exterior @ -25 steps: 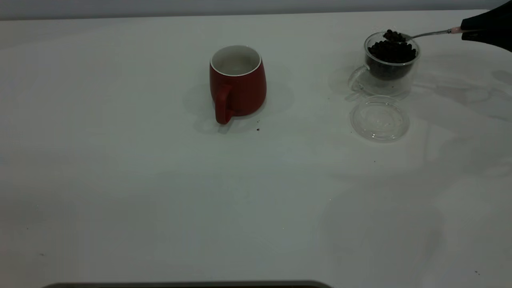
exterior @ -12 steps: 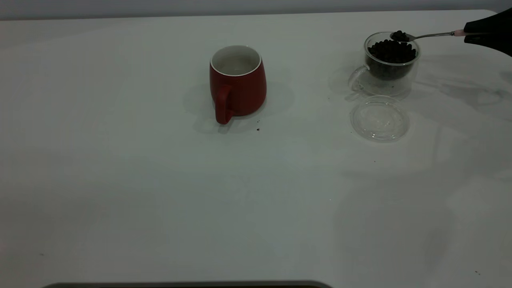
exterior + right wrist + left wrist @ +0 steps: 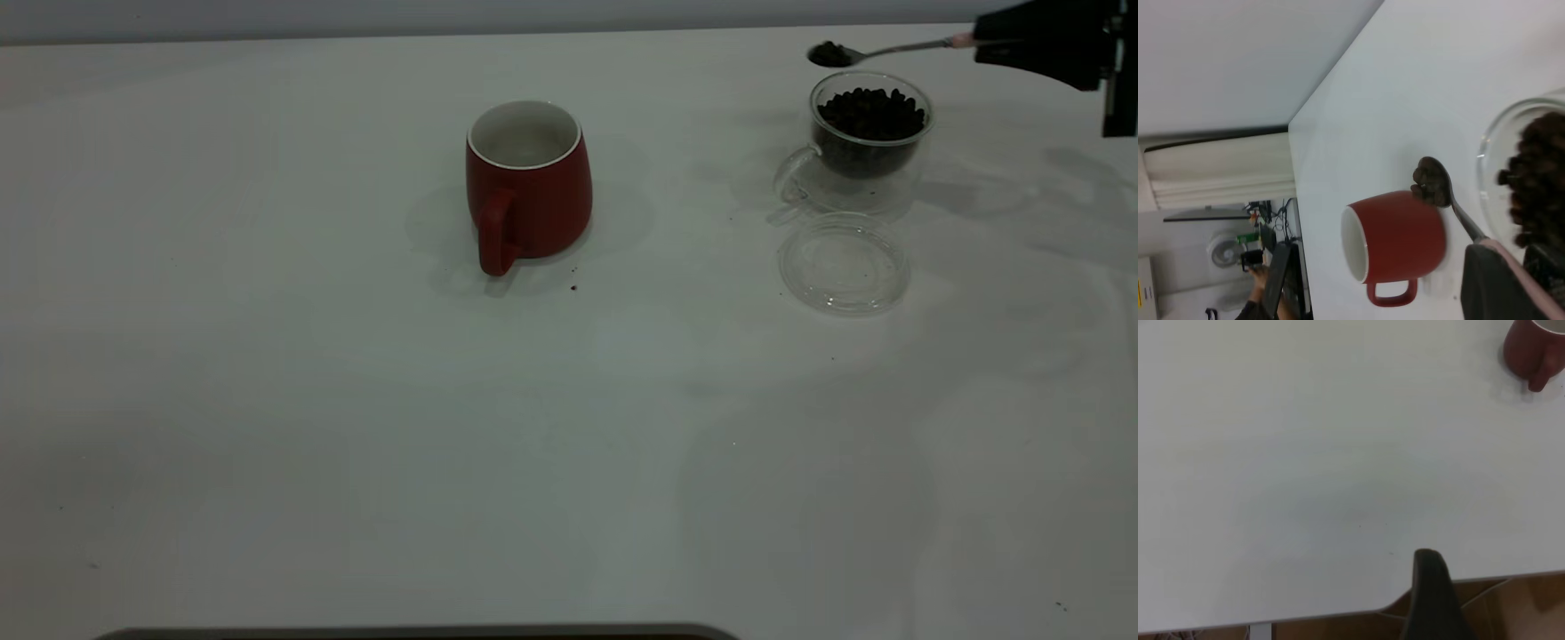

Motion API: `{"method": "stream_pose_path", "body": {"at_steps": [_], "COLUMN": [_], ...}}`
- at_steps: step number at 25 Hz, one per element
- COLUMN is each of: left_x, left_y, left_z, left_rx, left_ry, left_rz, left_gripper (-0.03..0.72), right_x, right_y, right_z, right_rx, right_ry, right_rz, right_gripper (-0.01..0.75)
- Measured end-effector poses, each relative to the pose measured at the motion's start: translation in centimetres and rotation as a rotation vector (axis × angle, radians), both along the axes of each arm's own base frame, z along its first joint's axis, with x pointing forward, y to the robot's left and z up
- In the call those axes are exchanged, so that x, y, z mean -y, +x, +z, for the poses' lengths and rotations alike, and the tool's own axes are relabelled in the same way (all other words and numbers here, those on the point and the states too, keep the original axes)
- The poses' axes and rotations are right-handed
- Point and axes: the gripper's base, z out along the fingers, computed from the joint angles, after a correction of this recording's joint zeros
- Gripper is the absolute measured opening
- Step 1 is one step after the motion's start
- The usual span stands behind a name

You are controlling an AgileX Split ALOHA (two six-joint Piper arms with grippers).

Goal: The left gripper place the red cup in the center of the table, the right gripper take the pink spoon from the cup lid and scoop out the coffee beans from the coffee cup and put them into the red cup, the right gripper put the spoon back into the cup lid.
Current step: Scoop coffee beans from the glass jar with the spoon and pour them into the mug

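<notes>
The red cup stands upright mid-table, handle toward the near edge, and shows in the right wrist view as red cup. At the far right the glass coffee cup holds a heap of coffee beans. The empty cup lid lies flat just in front of it. My right gripper is shut on the pink spoon by its pink end. The spoon's bowl carries a few beans, lifted above and just left of the coffee cup's rim. My left gripper hangs at the table's edge, far from the cup.
The white table stretches wide around the red cup. A tiny dark speck lies beside the mug's base. In the right wrist view, a person's hand and equipment show beyond the table's far edge.
The right gripper has lifted the loaded spoon out of the coffee cup and carried it up and left, past the glass rim. Cups and lid have not moved.
</notes>
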Motion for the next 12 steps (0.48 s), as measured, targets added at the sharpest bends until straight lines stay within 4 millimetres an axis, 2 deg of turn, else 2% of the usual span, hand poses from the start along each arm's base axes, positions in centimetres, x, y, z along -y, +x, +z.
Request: {"method": "stream_pose_path", "body": {"at_steps": [12], "left_x": [0.0], "left_y": [0.0], "left_z": [0.0], "left_rx": [0.0], "left_ry": [0.0], "left_rz": [0.0], "left_gripper": [0.538], "right_x": [-6.8], "right_y": [1.3], "right_z": [2.3], "right_rx": [0.037], "right_ry": [0.041], "right_rz": [0.093], "right_gripper": [0.095]}}
